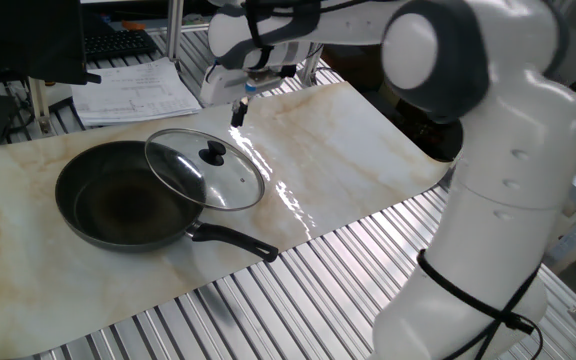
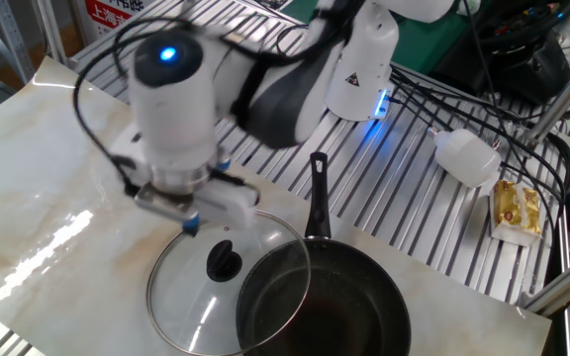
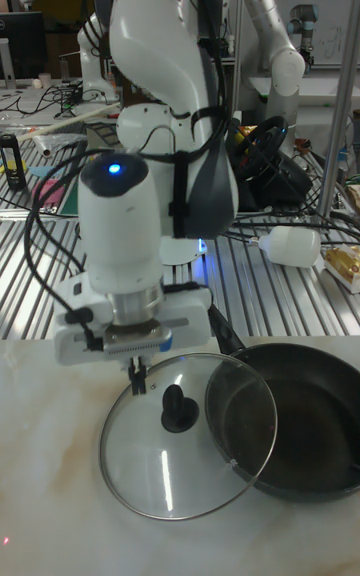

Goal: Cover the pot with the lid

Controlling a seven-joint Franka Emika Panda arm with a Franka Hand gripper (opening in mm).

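1. The white Franka arm (image 1: 488, 150) reaches across the counter (image 1: 348, 150), a pale marbled sheet laid over ribbed metal slats; a blue light glows on its wrist housing in the tall fixed view.
2. The frying pan (image 1: 118, 205) sits on the marbled sheet, dark and shallow, with nothing inside it. Its long black handle (image 1: 233, 240) points toward the slatted edge of the counter in one fixed view.
3. The glass lid (image 2: 211, 292) is off the pan's centre: one edge rests tilted on the pan's rim and overlaps part of the pan's opening, while the rest hangs out over the marbled sheet. It has a thin metal rim, and most of the pan is uncovered.
4. The lid's black knob (image 3: 177, 408) stands upright at the middle of the glass, with nothing touching it.
5. The end effector (image 3: 138, 379) hangs just above the lid, near its rim on the side away from the pan and a little off from the knob. Its two fingers point down and sit close together, with hardly any gap visible between them, and they grip nothing.
6. Behind the counter, in the other fixed view, a white plastic bottle (image 2: 466, 156) lies on the slats beside black cables, and a yellowish packet (image 2: 516, 210) lies near it.
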